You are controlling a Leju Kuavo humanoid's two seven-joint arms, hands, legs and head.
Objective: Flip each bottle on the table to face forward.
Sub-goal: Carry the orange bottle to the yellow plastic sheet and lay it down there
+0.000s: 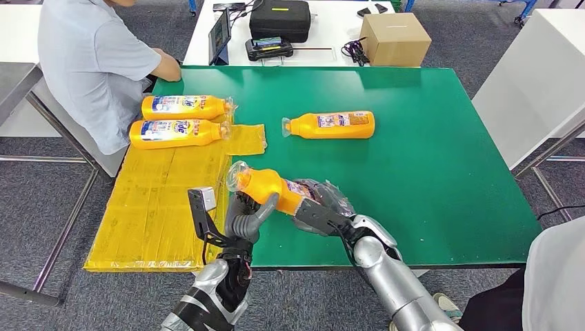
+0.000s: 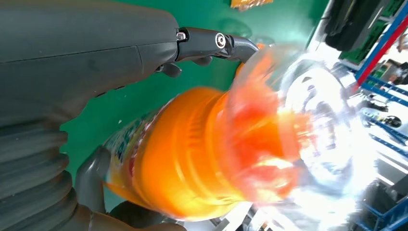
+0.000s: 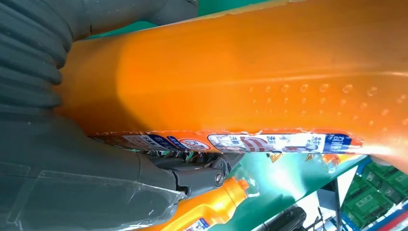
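**Bottle gripped in the right hand at the near table edge**

Nearest the camera, two silver arms are seen rising from below in the head view. An orange bottle (image 1: 272, 186) is held in the right hand just above the near part of the green table (image 1: 441, 165), lying roughly level with its clear cap end tilted up toward the left. The left hand (image 1: 247, 219) is open at the neck end; in the left wrist view the cap is blurred. The right hand (image 1: 324, 207) is wrapped around the body and base, with the label edge caught under its fingers (image 3: 202, 175) in the right wrist view.

A yellow sheet (image 1: 159, 207) is laid over the table's left part, reaching the near edge. Farther back, a lone bottle (image 1: 331, 125) is lying flat on bare green near the middle, label up, cap pointing left. At the far left, two more bottles (image 1: 181, 121) are lying side by side, one just behind the other, caps pointing right, label up.

A seated person (image 1: 90, 69) in a grey shirt is noted at the far left corner. Beyond the table, a white surface is seen carrying a black case (image 1: 279, 19) and a cardboard box (image 1: 394, 39).
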